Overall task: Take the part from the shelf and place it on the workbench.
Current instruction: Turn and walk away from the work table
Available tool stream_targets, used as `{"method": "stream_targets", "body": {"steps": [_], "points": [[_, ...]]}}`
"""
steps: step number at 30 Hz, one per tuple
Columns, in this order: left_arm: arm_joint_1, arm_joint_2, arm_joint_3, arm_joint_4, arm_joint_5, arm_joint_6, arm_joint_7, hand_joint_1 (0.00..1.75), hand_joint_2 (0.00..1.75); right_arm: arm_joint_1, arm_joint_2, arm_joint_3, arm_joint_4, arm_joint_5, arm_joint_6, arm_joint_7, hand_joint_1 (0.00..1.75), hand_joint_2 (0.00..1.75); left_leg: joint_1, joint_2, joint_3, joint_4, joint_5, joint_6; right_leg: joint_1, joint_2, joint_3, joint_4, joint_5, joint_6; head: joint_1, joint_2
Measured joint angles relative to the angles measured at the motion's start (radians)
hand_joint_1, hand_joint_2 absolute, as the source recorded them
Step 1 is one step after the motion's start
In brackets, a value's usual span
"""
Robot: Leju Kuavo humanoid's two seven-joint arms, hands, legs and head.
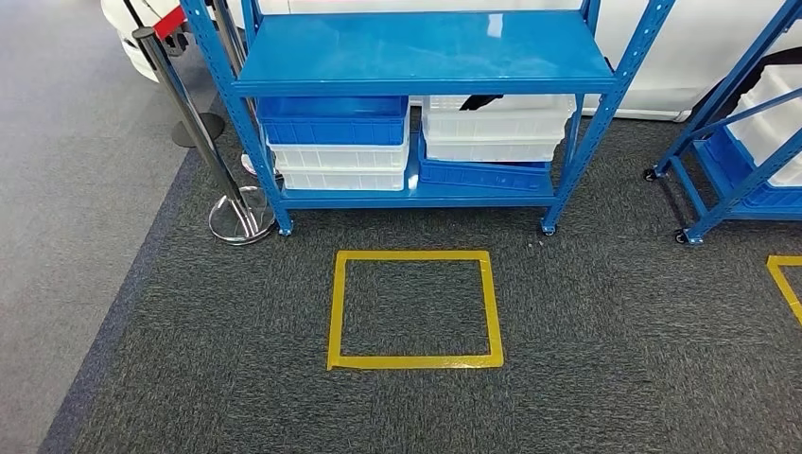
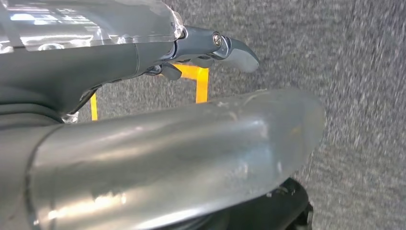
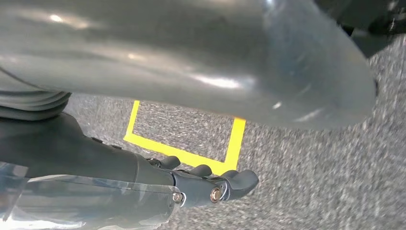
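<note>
Still far off, both hands [image 2: 210, 48] [image 3: 201, 184] hang empty, fingers loose; the robot could bump the shelf [image 1: 421, 47] or post [image 1: 194, 123].

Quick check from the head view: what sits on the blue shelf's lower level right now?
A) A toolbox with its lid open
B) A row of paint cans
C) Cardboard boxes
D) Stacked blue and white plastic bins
D: the lower level of the blue shelf carries stacked bins, a blue bin over white ones on the left and white bins over a blue one on the right.
</note>
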Motion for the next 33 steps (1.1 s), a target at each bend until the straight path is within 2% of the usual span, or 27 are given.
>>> {"method": "stream_targets", "body": {"steps": [2, 4, 5, 6, 7, 9, 10, 11, 13, 16, 17, 19, 20, 21, 22, 23, 24, 25, 26, 27, 28, 31, 32, 33], "points": [[0.0, 0.0, 0.0, 0.0, 0.0, -0.002, 0.0, 0.0, 0.0, 0.001, 0.0, 0.0, 0.0, 0.0, 0.003, 0.0, 0.0, 0.0, 0.003, 0.003, -0.028, 0.067, -0.038, -0.01, -0.003, -0.004, 0.007, -0.005, 0.0, -0.013, -0.004, 0.0], [0.001, 0.0, 0.0, 0.0, 0.0, -0.003, 0.001, 0.0, 0.0, 0.001, 0.0, -0.001, 0.0, 0.0, 0.005, 0.0, 0.0, 0.0, 0.005, 0.006, -0.096, 0.203, -0.099, -0.017, -0.002, -0.007, 0.011, -0.005, -0.005, -0.021, -0.008, 0.0], [0.002, 0.0, 0.001, 0.0, 0.0, -0.003, 0.001, 0.0, 0.0, 0.001, 0.0, -0.002, 0.0, 0.0, 0.006, 0.0, 0.0, 0.0, 0.006, 0.006, -0.129, 0.263, -0.116, -0.02, -0.001, -0.007, 0.014, -0.005, -0.008, -0.022, -0.008, 0.0], [0.003, 0.0, 0.001, 0.0, 0.0, -0.004, 0.001, 0.0, 0.0, 0.001, 0.0, -0.003, 0.0, 0.0, 0.007, 0.0, 0.0, 0.0, 0.006, 0.006, -0.148, 0.292, -0.113, -0.021, 0.0, -0.007, 0.018, -0.005, -0.011, -0.023, -0.008, 0.0], [0.005, -0.001, 0.001, 0.0, 0.0, -0.004, 0.002, 0.0, 0.0, 0.001, 0.0, -0.005, 0.0, 0.0, 0.008, 0.0, 0.0, 0.0, 0.006, 0.006, -0.147, 0.279, -0.088, -0.02, 0.0, -0.007, 0.024, -0.005, -0.016, -0.022, -0.008, 0.0], [0.007, -0.001, 0.001, 0.0, 0.001, -0.005, 0.002, 0.0, 0.0, 0.002, 0.001, -0.006, 0.0, 0.0, 0.009, 0.0, 0.0, 0.0, 0.006, 0.008, -0.098, 0.156, -0.006, -0.013, 0.0, -0.006, 0.04, -0.005, -0.027, -0.017, -0.008, 0.0], [0.007, 0.0, 0.001, 0.0, 0.001, -0.005, 0.003, 0.0, 0.0, 0.002, 0.001, -0.006, 0.0, 0.0, 0.009, 0.0, 0.0, 0.0, 0.004, 0.01, -0.07, 0.09, 0.021, -0.009, 0.002, -0.006, 0.046, -0.003, -0.034, -0.012, -0.008, 0.0], [0.006, 0.0, 0.001, 0.0, 0.002, -0.005, 0.004, 0.0, 0.0, 0.002, 0.001, -0.007, 0.0, -0.001, 0.009, -0.001, 0.0, 0.0, 0.001, 0.011, -0.05, 0.045, 0.035, -0.003, 0.003, -0.006, 0.048, -0.003, -0.038, -0.007, -0.008, 0.0], [0.005, 0.0, 0.001, 0.0, 0.003, -0.005, 0.005, 0.0, 0.0, 0.0, 0.002, -0.008, 0.0, -0.001, 0.009, -0.001, 0.0, 0.0, -0.004, 0.012, -0.038, 0.016, 0.028, 0.007, 0.006, -0.007, 0.049, -0.004, -0.044, 0.005, -0.008, 0.0], [0.009, 0.0, 0.001, 0.0, 0.004, -0.005, 0.007, 0.0, 0.0, -0.003, 0.002, -0.009, 0.0, -0.001, 0.009, -0.001, 0.0, 0.0, 0.0, 0.01, -0.026, 0.001, 0.027, 0.025, 0.004, -0.009, 0.05, 0.01, -0.06, 0.02, -0.005, 0.0], [0.009, -0.001, 0.002, 0.0, 0.004, -0.005, 0.007, 0.0, 0.0, -0.003, 0.002, -0.009, 0.0, -0.001, 0.009, -0.001, 0.0, 0.0, 0.003, 0.01, -0.02, -0.005, 0.026, 0.032, 0.004, -0.008, 0.034, 0.047, -0.079, 0.024, -0.004, 0.0], [0.009, -0.001, 0.002, 0.0, 0.005, -0.005, 0.008, 0.0, 0.0, -0.003, 0.002, -0.01, 0.0, -0.001, 0.011, -0.001, 0.0, 0.0, 0.002, 0.011, -0.012, -0.009, 0.02, 0.042, 0.003, -0.005, -0.038, 0.175, -0.134, 0.028, -0.001, 0.0], [0.009, -0.001, 0.002, 0.0, 0.005, -0.005, 0.009, 0.0, 0.0, -0.003, 0.002, -0.011, 0.0, -0.001, 0.011, -0.001, 0.0, 0.0, 0.001, 0.011, -0.009, -0.009, 0.015, 0.044, 0.003, -0.004, -0.079, 0.238, -0.151, 0.029, -0.001, 0.0], [0.009, -0.001, 0.002, 0.0, 0.005, -0.005, 0.01, 0.0, 0.0, -0.002, 0.002, -0.011, 0.0, -0.001, 0.012, -0.001, 0.0, 0.0, 0.001, 0.01, -0.003, -0.009, 0.01, 0.045, 0.003, -0.004, -0.108, 0.276, -0.15, 0.031, -0.001, 0.0], [0.01, -0.001, 0.002, 0.0, 0.005, -0.005, 0.01, 0.0, 0.0, -0.002, 0.002, -0.012, 0.0, -0.001, 0.012, -0.001, 0.0, 0.0, 0.0, 0.008, 0.004, -0.009, 0.004, 0.044, 0.003, -0.004, -0.12, 0.275, -0.127, 0.031, -0.001, 0.0], [0.011, -0.001, 0.002, 0.0, 0.005, -0.005, 0.011, 0.0, 0.0, -0.001, 0.002, -0.012, 0.0, -0.001, 0.012, 0.0, 0.0, 0.0, 0.0, 0.006, 0.014, -0.009, -0.003, 0.043, 0.003, -0.004, -0.111, 0.234, -0.084, 0.029, -0.001, 0.0], [0.012, -0.002, 0.002, 0.0, 0.005, -0.005, 0.012, 0.0, 0.0, 0.001, 0.002, -0.012, 0.0, -0.001, 0.012, 0.0, 0.0, 0.0, 0.0, 0.005, 0.024, -0.009, -0.011, 0.04, 0.003, -0.004, -0.089, 0.168, -0.034, 0.025, -0.001, 0.0], [0.012, -0.003, 0.002, 0.0, 0.005, -0.005, 0.013, 0.0, 0.0, 0.003, 0.002, -0.013, 0.0, -0.001, 0.012, 0.001, 0.0, 0.0, -0.002, 0.004, 0.032, -0.008, -0.019, 0.036, 0.006, -0.004, -0.064, 0.103, 0.001, 0.021, -0.001, 0.0], [0.011, -0.004, 0.002, 0.0, 0.005, -0.005, 0.013, 0.0, 0.0, 0.003, 0.002, -0.013, 0.0, -0.001, 0.012, 0.001, 0.0, 0.0, -0.003, 0.004, 0.037, -0.007, -0.027, 0.03, 0.008, -0.004, -0.043, 0.051, 0.02, 0.016, -0.001, 0.0], [0.01, -0.004, 0.002, 0.0, 0.005, -0.005, 0.014, 0.0, 0.0, 0.003, 0.002, -0.014, 0.0, -0.001, 0.012, 0.002, 0.0, 0.0, -0.004, 0.004, 0.039, -0.007, -0.033, 0.025, 0.011, -0.003, -0.032, 0.023, 0.023, 0.012, -0.001, 0.0], [0.009, -0.004, 0.002, 0.0, 0.005, -0.005, 0.014, 0.0, 0.0, 0.002, 0.002, -0.014, 0.0, -0.001, 0.012, 0.002, 0.0, 0.0, -0.005, 0.004, 0.042, -0.008, -0.038, 0.019, 0.014, -0.002, -0.027, 0.015, 0.013, 0.008, -0.002, 0.0], [0.007, -0.004, 0.002, 0.0, 0.005, -0.005, 0.014, 0.0, 0.0, 0.004, 0.003, -0.014, 0.0, -0.001, 0.012, 0.002, 0.0, 0.0, -0.005, 0.007, 0.05, 0.002, -0.053, 0.002, 0.007, -0.001, -0.009, -0.001, 0.003, -0.008, -0.006, 0.0], [0.006, -0.003, 0.002, -0.001, 0.005, -0.005, 0.014, 0.0, 0.0, 0.005, 0.004, -0.014, 0.0, -0.001, 0.012, 0.002, 0.0, 0.0, -0.004, 0.008, 0.037, 0.035, -0.068, -0.003, 0.004, -0.003, 0.002, -0.007, 0.0, -0.013, -0.008, 0.0], [0.007, -0.003, 0.002, -0.001, 0.005, -0.005, 0.014, 0.0, 0.0, 0.006, 0.005, -0.014, 0.0, -0.001, 0.012, 0.002, 0.0, 0.0, -0.002, 0.008, 0.01, 0.091, -0.089, -0.008, 0.003, -0.004, 0.012, -0.011, -0.006, -0.018, -0.01, 0.0]]}}
